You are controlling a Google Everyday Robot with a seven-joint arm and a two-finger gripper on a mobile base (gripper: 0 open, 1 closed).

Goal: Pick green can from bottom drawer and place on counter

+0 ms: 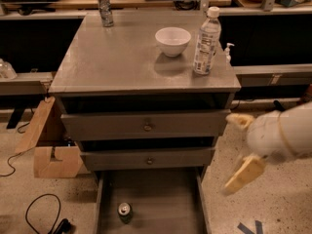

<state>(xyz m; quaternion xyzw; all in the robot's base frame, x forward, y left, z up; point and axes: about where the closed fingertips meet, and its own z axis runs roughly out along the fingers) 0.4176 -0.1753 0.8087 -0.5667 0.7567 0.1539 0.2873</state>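
Gripper (230, 152) hangs spread wide and empty right of the cabinet (146, 97); green can (125, 211), upright near-left in bottom drawer (165, 199), looks light, stiff, slick: clasp its mid-wall

Single camera view: the camera is looking steeply down from in front of the cabinet, at moderate range. The counter (122, 57) is filling the 12 o'clock half, the bottom drawer (161, 199) is lying at 6 o'clock, and the gripper (236, 152), fingers apart, is hanging at 4 o'clock.
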